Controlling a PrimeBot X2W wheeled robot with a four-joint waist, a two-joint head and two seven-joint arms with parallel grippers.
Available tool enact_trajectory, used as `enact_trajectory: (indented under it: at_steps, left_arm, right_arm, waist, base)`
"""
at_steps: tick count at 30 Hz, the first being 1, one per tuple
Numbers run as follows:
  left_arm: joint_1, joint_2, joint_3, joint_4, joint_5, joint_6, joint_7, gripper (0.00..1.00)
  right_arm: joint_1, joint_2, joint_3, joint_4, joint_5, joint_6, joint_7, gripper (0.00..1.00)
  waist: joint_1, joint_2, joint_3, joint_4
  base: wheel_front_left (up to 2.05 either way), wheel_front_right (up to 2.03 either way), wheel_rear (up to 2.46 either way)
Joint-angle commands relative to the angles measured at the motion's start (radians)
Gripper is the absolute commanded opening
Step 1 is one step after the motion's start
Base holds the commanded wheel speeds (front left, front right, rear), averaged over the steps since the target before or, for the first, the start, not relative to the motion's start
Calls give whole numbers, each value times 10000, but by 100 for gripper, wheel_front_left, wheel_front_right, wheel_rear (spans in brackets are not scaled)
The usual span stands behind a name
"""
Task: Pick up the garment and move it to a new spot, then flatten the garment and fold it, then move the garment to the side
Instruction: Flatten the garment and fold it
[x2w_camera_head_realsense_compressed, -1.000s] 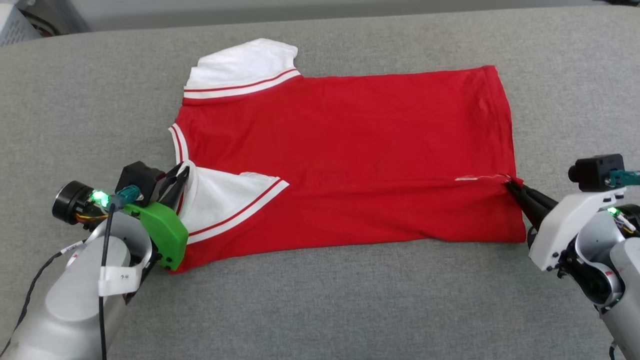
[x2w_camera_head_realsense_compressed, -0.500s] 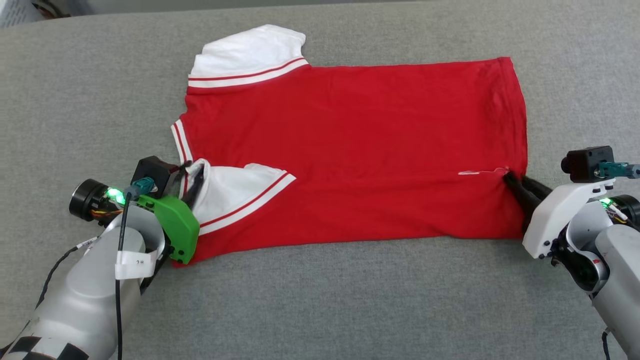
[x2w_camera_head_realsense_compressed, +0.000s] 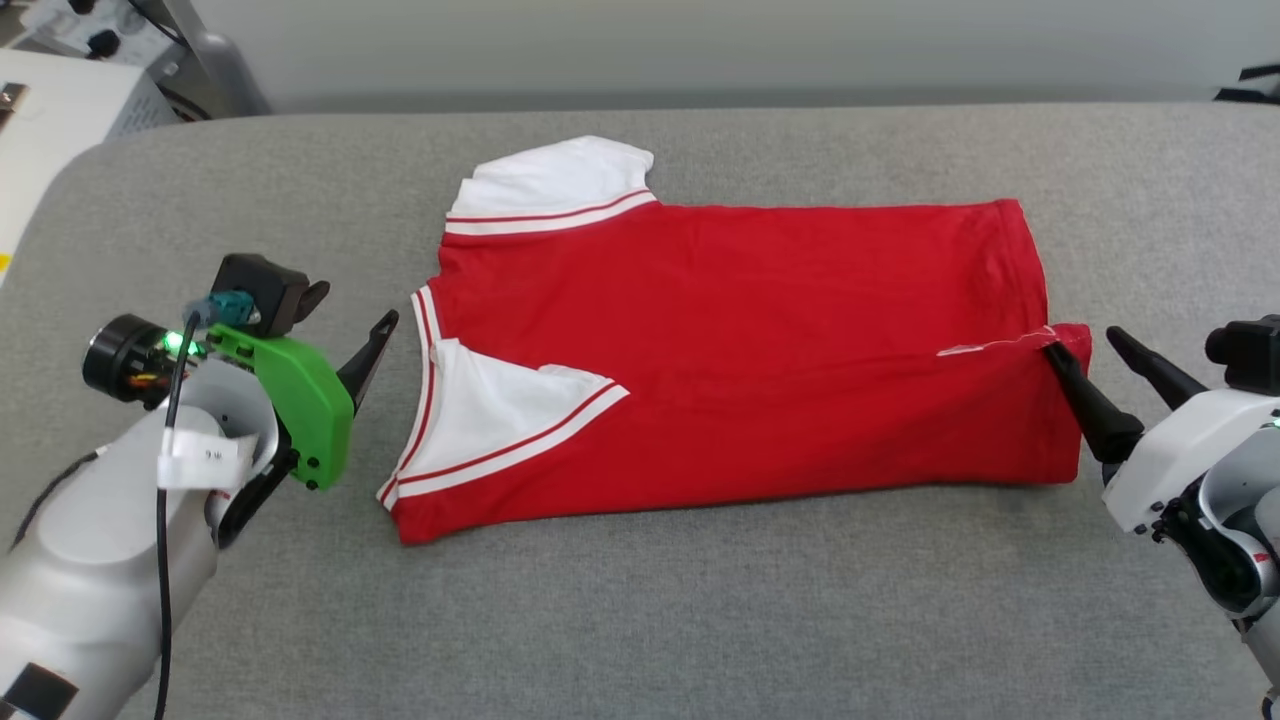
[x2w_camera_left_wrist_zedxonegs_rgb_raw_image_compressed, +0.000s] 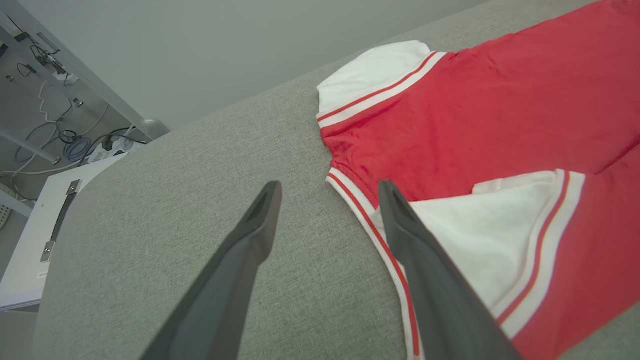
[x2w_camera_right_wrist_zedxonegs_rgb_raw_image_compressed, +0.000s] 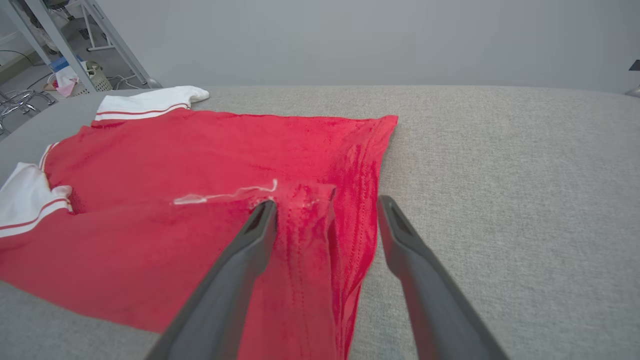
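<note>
The garment (x2w_camera_head_realsense_compressed: 740, 340) is a red T-shirt with white sleeves and red-white trim. It lies across the grey table with its near long edge folded over its middle. The near sleeve (x2w_camera_head_realsense_compressed: 510, 410) rests on top of the red cloth. My left gripper (x2w_camera_head_realsense_compressed: 350, 312) stands open just left of the collar, clear of the cloth; in the left wrist view the left gripper (x2w_camera_left_wrist_zedxonegs_rgb_raw_image_compressed: 328, 185) frames the striped collar edge of the garment (x2w_camera_left_wrist_zedxonegs_rgb_raw_image_compressed: 500, 110). My right gripper (x2w_camera_head_realsense_compressed: 1082, 342) is open at the hem's folded corner, and in the right wrist view the right gripper (x2w_camera_right_wrist_zedxonegs_rgb_raw_image_compressed: 327, 200) straddles a ridge of the garment (x2w_camera_right_wrist_zedxonegs_rgb_raw_image_compressed: 200, 160) without gripping it.
The grey padded table (x2w_camera_head_realsense_compressed: 640, 620) runs wide in front of and behind the shirt. A white cabinet (x2w_camera_head_realsense_compressed: 50, 120) stands beyond the table's left end. Metal frame legs and cables (x2w_camera_left_wrist_zedxonegs_rgb_raw_image_compressed: 60, 125) are on the floor there.
Both grippers have opened and let go of the garment, then drawn back a little from its ends. The fold stays in place. The head camera has shifted, showing more of the back wall.
</note>
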Motion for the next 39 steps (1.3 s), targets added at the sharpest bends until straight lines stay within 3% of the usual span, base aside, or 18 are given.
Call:
enact_trajectory:
  at_steps: [1, 2, 10, 17, 23, 30, 39]
  left_arm:
    - [-266, 215, -161, -290, -245, -26, 403, 100]
    - [-423, 491, -380, -706, -525, -26, 1027, 100]
    - [-751, 1154, -1194, -2294, -2502, -26, 4108, 100]
    - [-1071, 1282, -1918, -3109, -3717, -26, 6839, 100]
    - [-991, 1026, -2436, -2741, -3720, -26, 7504, 100]
    - [-655, 677, -2674, -1450, -4011, -27, 7302, 100]
    - [-288, 381, -3130, -1134, -4627, -27, 7265, 100]
  right_arm:
    - [192, -81, -171, -160, -54, -6, 40, 100]
    - [321, -100, -418, -339, -99, -6, 200, 100]
    - [897, 49, -1133, -649, -108, -6, 1172, 100]
    - [1111, 279, -1454, -448, -308, -6, 1637, 100]
    - [787, 604, -1391, -306, -615, -6, 1749, 100]
    - [133, 912, -915, -168, -814, -6, 1629, 100]
    - [-266, 822, -655, -67, -865, -6, 1071, 100]
  waist:
    - [-1, 0, -367, 173]
    - [-1, 0, -470, 157]
    - [-1, 0, -650, 132]
    - [-1, 0, -476, 135]
    - [-1, 0, -20, -87]
    - [-1, 0, 821, -489]
    - [-1, 0, 1059, -596]
  base:
    - [0, 0, 0]
    - [0, 0, 0]
    - [0, 0, 0]
    - [0, 0, 0]
    - [0, 0, 0]
    - [0, 0, 0]
    - [0, 0, 0]
